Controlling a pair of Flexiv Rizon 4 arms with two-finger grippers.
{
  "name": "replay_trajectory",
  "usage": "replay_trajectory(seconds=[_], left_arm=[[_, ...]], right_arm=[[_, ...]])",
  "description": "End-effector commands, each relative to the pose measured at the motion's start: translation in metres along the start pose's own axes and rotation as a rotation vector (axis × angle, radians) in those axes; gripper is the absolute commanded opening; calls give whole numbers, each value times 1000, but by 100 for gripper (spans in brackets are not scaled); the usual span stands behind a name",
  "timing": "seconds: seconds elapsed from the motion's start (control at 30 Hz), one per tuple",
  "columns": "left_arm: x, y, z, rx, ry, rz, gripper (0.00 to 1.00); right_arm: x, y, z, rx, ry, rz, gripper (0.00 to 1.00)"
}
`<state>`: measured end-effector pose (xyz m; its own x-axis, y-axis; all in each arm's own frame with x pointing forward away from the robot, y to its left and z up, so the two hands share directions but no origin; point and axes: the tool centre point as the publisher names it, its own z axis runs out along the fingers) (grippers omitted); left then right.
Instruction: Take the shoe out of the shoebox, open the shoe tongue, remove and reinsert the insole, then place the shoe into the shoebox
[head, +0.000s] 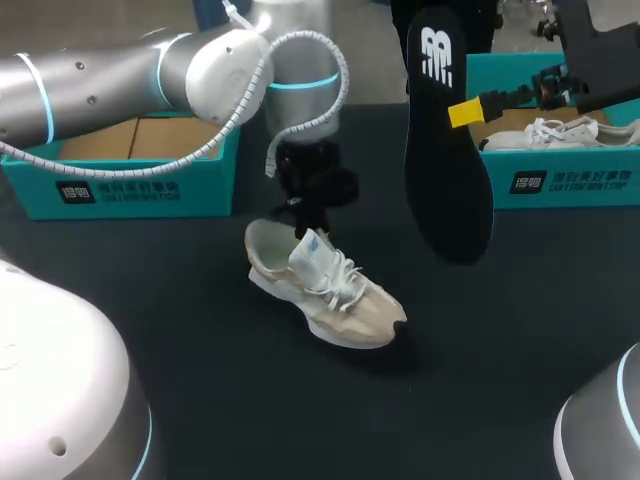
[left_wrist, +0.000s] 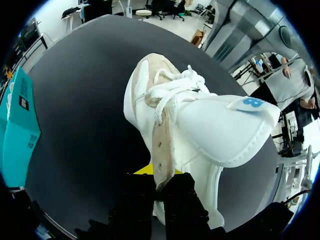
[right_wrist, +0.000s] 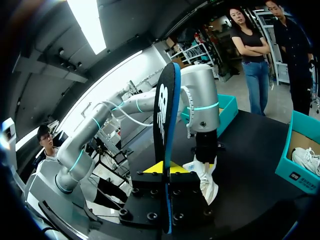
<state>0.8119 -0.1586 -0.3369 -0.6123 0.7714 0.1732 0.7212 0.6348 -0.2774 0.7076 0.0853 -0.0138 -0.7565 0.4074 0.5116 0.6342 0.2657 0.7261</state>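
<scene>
Across the whole view spread the dark bench (head: 200, 340). From its left side the left arm (head: 100, 85) reached in past a teal left shoebox (head: 130, 185), whose brown inside showed at the far left edge of the bench. The right arm (head: 600, 50) came in from the far right corner, above the right shoebox (head: 570, 180), also teal, where a second shoe (head: 550, 132), pale with white laces, lay inside.

Between the two boxes a black insole (head: 445, 150) hung upright in the air, clear of the bench, its wider end low and its printed end high. The right gripper (head: 470, 110) was clenched on it partway along one edge; in the right wrist view the insole (right_wrist: 162, 115) rose edge-on from between that gripper's (right_wrist: 164, 172) yellow tips.

Lower, near the bench's middle and outside both boxes, the cream and white shoe (head: 330, 290) stood on its sole, toe pointing toward the near right. The left gripper (head: 305, 225) came down at its heel end. In the left wrist view this gripper (left_wrist: 161, 182) pinched the beige eyelet strip at the shoe's (left_wrist: 150, 85) opening, and the padded white tongue (left_wrist: 225, 130) bulged just beside it.
</scene>
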Motion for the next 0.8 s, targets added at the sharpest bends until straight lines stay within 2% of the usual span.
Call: replay_trajectory(seconds=[0.03, 0.23, 0.43, 0.8], left_arm=[[-13, -2, 0, -64, 261, 446, 0], [-16, -15, -2, -145, 274, 545, 0], [-20, -14, -2, -213, 308, 589, 0], [-36, -3, -5, -209, 288, 577, 0]], right_arm=[[-1, 2, 2, 3, 0, 1, 0], [-1, 2, 2, 3, 0, 1, 0], [-1, 2, 2, 3, 0, 1, 0], [-1, 2, 2, 3, 0, 1, 0]])
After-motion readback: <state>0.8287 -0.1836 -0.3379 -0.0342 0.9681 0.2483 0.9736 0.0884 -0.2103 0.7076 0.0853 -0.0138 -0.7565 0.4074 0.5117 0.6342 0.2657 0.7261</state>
